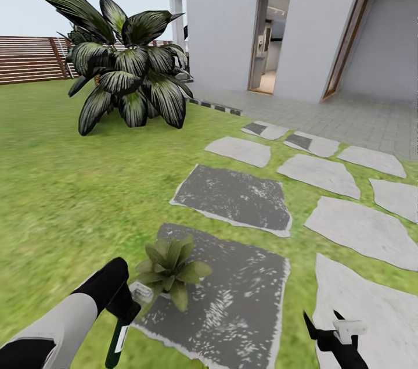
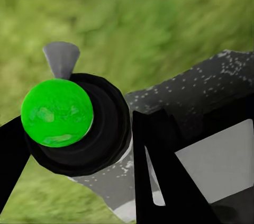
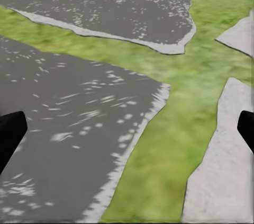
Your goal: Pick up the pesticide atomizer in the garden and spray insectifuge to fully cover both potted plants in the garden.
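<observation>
My left gripper (image 1: pixel 124 312) at the lower left of the head view is shut on the pesticide atomizer (image 1: pixel 118 341), a slim dark green bottle with a white label strip that hangs down from the fingers. In the left wrist view the atomizer (image 2: pixel 74 123) appears end-on as a black round body with a bright green cap. One potted plant (image 1: pixel 172 271), a low rosette of pointed green leaves, sits on a dark stepping stone (image 1: pixel 244 305) just right of that gripper. The second potted plant is out of view. My right gripper (image 1: pixel 335 331) is open and empty, hovering over stone and grass.
A big striped long-leaved agave (image 1: pixel 125 75) stands on the lawn ahead to the left, with the brown slatted fence (image 1: pixel 29 59) behind it. Pale stepping stones (image 1: pixel 357 229) lead right toward the white house and its open doorway (image 1: pixel 269 38).
</observation>
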